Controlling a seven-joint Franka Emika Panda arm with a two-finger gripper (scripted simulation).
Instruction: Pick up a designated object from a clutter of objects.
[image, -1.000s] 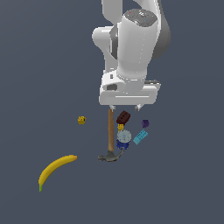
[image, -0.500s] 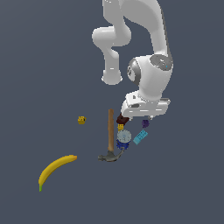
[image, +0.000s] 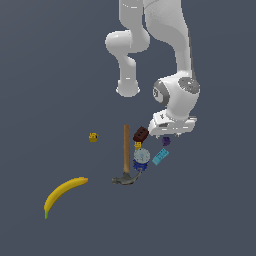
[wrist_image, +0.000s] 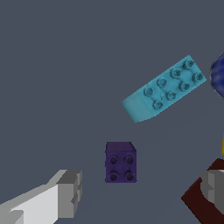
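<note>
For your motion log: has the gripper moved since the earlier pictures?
Yes. The gripper has shifted toward the exterior view's right and lower, away from the hammer, now above the purple block.

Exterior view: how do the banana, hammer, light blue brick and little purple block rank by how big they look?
1. Hammer and banana: similar length, too close to separate.
2. Light blue brick.
3. Purple block, smallest, just under the gripper.

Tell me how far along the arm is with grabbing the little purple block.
Approach looks done: the gripper is above the purple block, jaws open with the block between them in the wrist view. In hand: lining up; nothing is gripped. Left: descend, close, lift. The light blue brick and red-brown brick lie close by.
</note>
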